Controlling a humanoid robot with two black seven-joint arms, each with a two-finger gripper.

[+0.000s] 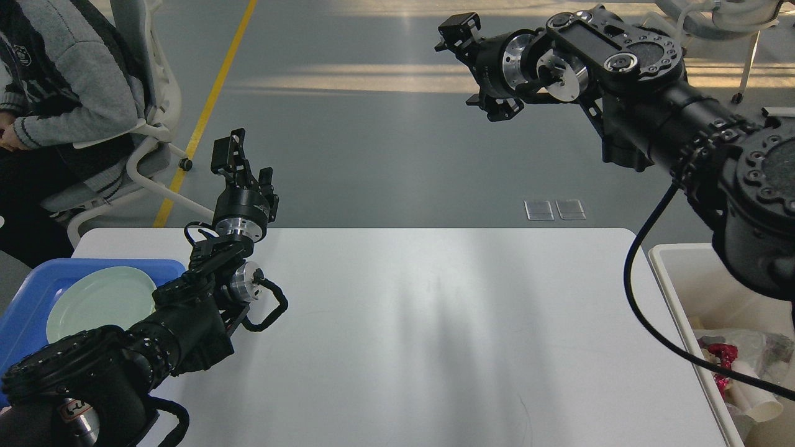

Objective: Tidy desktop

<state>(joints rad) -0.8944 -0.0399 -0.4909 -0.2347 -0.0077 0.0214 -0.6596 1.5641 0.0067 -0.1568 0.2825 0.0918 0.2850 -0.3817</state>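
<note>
The desktop (435, 323) is a large white tabletop with rounded corners, and its middle is bare. My left gripper (243, 162) is raised above the table's far left edge, pointing away from me, open and empty. My right gripper (464, 68) is high above the floor beyond the table's far edge, pointing left. Its two fingers stand apart with nothing between them. The right arm (671, 118) reaches in from the right edge.
A blue tray (31, 292) with a pale green plate (99, 301) sits at the table's left end, partly under my left arm. A cream-white bin (674, 273) holding wrappers and a paper cup stands at the right. A seated person (56, 93) is at far left.
</note>
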